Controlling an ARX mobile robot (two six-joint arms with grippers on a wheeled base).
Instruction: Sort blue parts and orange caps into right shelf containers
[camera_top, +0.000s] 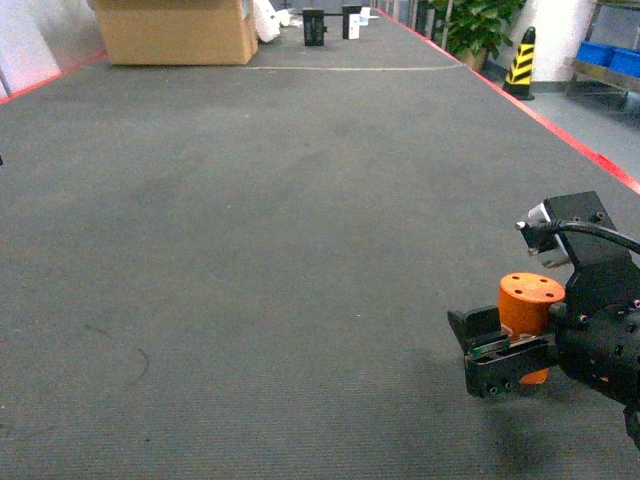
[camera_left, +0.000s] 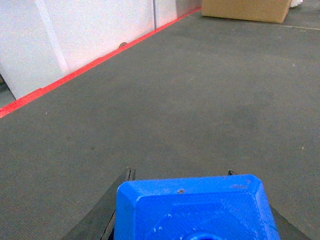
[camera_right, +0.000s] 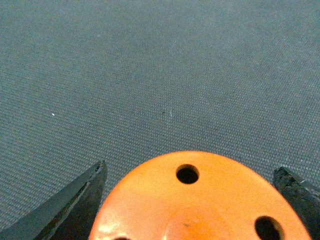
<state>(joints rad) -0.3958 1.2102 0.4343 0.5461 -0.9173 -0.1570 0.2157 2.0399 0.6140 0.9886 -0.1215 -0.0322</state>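
**Entry: both hands loaded, crates far off**

- Right hand (camera_top: 510, 355): your fingers were clamped on an orange cap (camera_top: 530, 300), held upright above the grey carpet floor (camera_top: 280, 250). The wrist view showed its holed flat top between the two dark fingers (camera_right: 75, 205).
- Left hand (camera_left: 195, 210): not in the head view. Its wrist view showed a blue part (camera_left: 195, 210) sitting between the fingers, seemingly gripped.
- Blue crates (camera_top: 612, 58): on a shelf at far right, well apart from both hands, beyond the red floor line (camera_top: 560, 130). A striped cone (camera_top: 520, 62) stood near them.
- Cardboard box (camera_top: 178, 30): far left, not involved.

Risks, as judged: the cap looked held low on its side, so a jolt while you drove could tilt or drop it. The cone stood far off, beyond the red floor line, too far to be clipped from here.
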